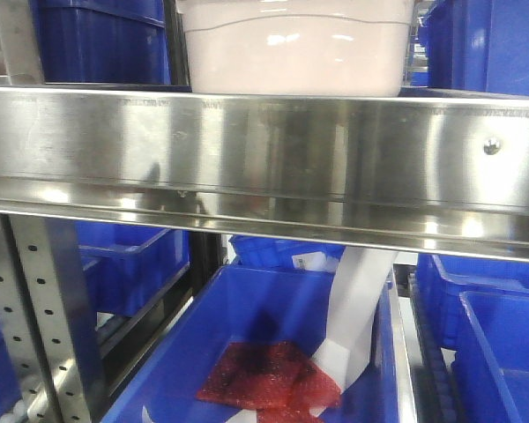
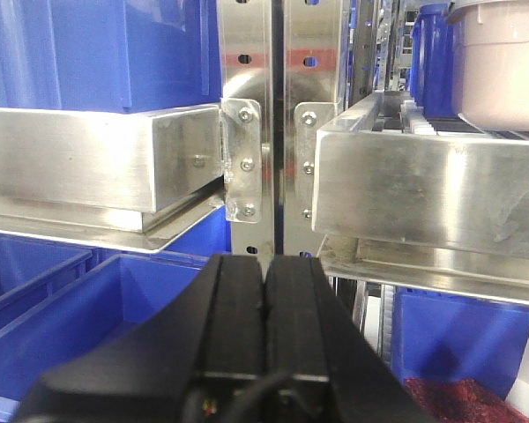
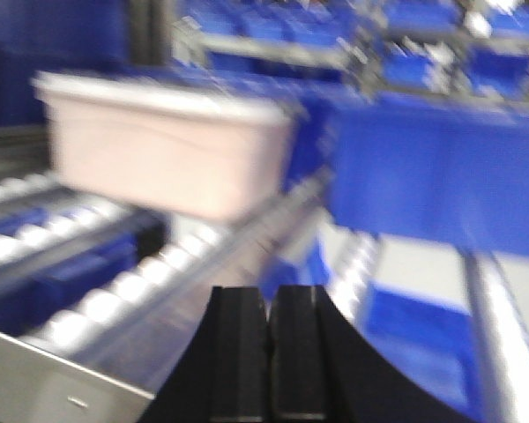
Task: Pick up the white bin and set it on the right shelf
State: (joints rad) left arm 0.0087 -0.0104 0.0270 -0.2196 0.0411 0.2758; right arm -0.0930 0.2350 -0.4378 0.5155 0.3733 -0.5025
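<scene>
White bin [image 1: 295, 53] sits on right shelf [image 1: 264, 154], near front edge. Left claw [image 2: 265, 291], right claw [image 3: 269, 322] together, empty. Placement looks done.

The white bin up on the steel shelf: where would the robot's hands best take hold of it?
Probably by its two short ends, one hand each side, from the front. The white bin is wide and smooth-walled, too broad for one hand, and the overhanging lid rim gives a ledge to catch under. Both hands are shut now.

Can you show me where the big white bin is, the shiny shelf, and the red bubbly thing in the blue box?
white bin [image 1: 295, 53]: front-facing view, middle of its front wall.
shiny shelf [image 1: 273, 150]: front-facing view, middle of its wide front rail.
red bubbly sheet [image 1: 264, 374]: front-facing view, its middle, lying in the blue bin [image 1: 247, 304] below.
</scene>
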